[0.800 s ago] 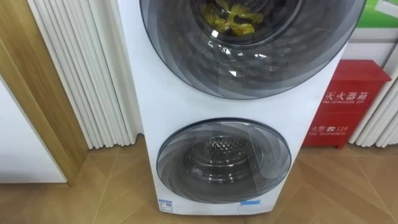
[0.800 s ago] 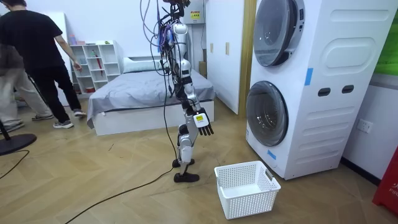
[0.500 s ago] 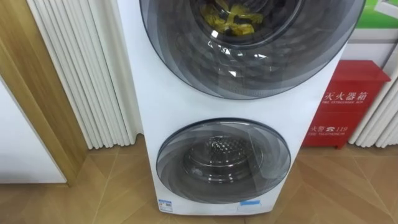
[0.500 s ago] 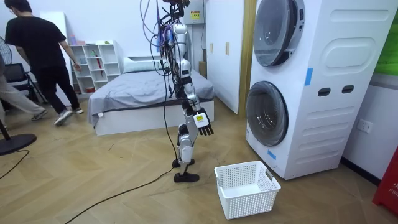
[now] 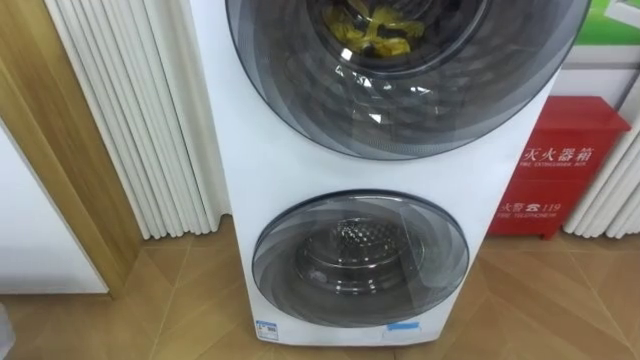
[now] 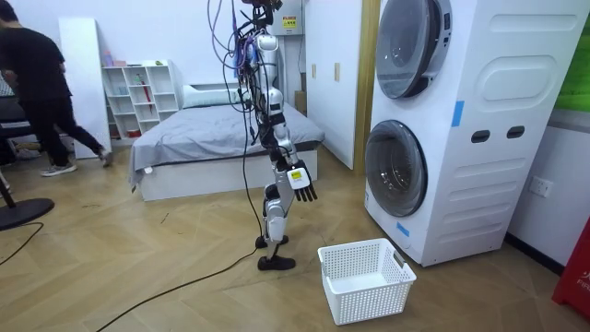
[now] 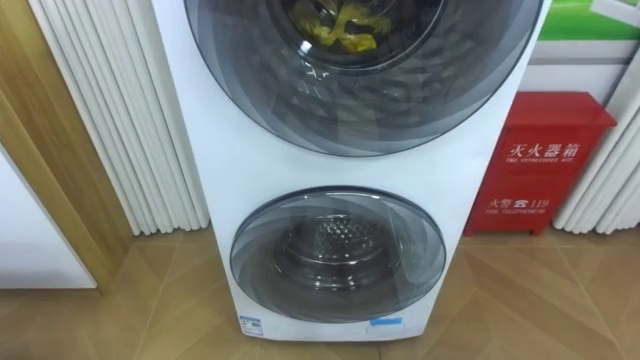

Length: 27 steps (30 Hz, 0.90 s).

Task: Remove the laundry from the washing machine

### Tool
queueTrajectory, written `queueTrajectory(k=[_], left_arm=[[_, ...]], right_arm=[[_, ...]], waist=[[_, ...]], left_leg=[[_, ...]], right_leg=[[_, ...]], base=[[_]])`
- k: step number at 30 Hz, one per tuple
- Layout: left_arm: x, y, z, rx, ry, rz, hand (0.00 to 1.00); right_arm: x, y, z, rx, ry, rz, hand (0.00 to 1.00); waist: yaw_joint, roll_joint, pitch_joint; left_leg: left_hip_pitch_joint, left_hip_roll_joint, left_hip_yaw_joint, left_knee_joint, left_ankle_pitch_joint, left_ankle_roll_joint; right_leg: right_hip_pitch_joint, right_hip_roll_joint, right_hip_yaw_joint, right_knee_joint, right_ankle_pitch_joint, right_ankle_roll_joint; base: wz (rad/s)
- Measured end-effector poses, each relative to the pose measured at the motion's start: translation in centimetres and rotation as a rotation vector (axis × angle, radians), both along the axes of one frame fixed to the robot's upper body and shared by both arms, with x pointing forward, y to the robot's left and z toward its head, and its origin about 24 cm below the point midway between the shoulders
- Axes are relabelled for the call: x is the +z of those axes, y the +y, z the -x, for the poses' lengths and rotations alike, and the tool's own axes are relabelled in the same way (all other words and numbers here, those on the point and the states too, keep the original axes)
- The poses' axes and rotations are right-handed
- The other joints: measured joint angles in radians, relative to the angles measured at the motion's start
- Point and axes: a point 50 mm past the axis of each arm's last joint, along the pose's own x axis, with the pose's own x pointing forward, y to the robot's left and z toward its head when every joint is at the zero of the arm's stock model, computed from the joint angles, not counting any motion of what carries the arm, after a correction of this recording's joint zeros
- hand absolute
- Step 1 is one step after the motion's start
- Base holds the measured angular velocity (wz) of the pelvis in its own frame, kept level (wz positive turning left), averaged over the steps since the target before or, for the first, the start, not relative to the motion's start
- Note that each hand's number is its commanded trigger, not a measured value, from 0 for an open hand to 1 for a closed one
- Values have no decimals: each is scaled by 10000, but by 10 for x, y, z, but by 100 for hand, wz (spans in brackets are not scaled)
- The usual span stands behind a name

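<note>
Bedroom with laundry corner, read from the room view's left. A person (image 6: 37, 83) in dark clothes walks at the far edge, beside a white shelf unit (image 6: 138, 92). A bed (image 6: 212, 138) with a grey cover stands against the back wall. The robot stands upright on the wooden floor (image 6: 138, 258) in front of the bed, facing the appliances on the room view's right and well apart from them. Its right hand (image 6: 301, 187) hangs before its body at hip height, with fingers loose and spread, grasping nothing. A white slatted laundry basket (image 6: 369, 300) sits on the floor between the robot and the white stacked washing machines (image 6: 498, 157), just beside the lower unit.

Head camera, left to right: a wooden door frame (image 5: 60, 150), then white vertical slats (image 5: 130, 110) reaching down to the floor, then the front of the stack. The upper door (image 5: 400, 100), round and of dark tinted glass, is closed. Behind it lie the yellow clothes (image 5: 372, 28), crumpled inside the drum at the top edge of the view. The lower door (image 5: 360, 255) is also closed, and a bare perforated metal drum shows through its glass. A red cabinet (image 5: 560, 165) stands on the floor just to the right of the stack, against the wall.
</note>
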Motion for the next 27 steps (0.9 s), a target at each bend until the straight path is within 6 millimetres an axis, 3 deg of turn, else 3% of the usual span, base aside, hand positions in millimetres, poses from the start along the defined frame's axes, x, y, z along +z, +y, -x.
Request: queueTrajectory(k=[11,14,17,19,20,22,25,27], left_arm=[[1,1,-2,18,-92,-19,0],[1,2,-6,-5,-221,-86,0],[2,7,-8,185,-292,-189,0],[3,11,-9,235,-329,-286,0],[4,13,-8,223,-330,-314,0],[5,17,-7,176,-335,-416,0],[7,24,-4,89,-139,-516,0],[7,27,0,120,44,-563,0]], right_arm=[[1,-2,-5,-334,-136,219,0],[7,-8,-23,-1166,-923,455,0],[27,-17,-68,-1506,-2873,990,0],[54,-25,-110,-1624,-4707,1445,0],[62,-29,-119,-1615,-5138,1622,0],[98,-41,-153,-1653,-6841,2301,0],[134,-49,-184,-1652,-8381,2965,0],[148,-49,-193,-1704,-8917,3184,0]], waist=[[29,-56,-20],[-1,-76,-9],[10,-128,10],[-12,-171,11],[-23,-176,9],[23,-239,13],[21,-353,54],[22,-479,79]], left_leg=[[13,0,21,2,1,0],[7,-11,35,26,1,2],[1,-16,94,38,3,4],[3,-18,104,50,3,4],[5,-18,101,52,4,4],[6,-20,47,45,12,8],[-14,-9,-7,41,13,5],[-60,-5,-38,28,13,4]], right_leg=[[8,-9,-16,-3,0,0],[8,-21,-27,2,0,1],[-6,-17,17,4,-1,2],[-11,-18,30,4,-1,2],[-13,-19,31,8,-1,1],[6,-22,9,8,-1,2],[3,-9,-22,7,-1,2],[-35,-4,-28,5,-1,2]], base=[[0],[-1],[-8],[0],[3],[8],[8],[7]])
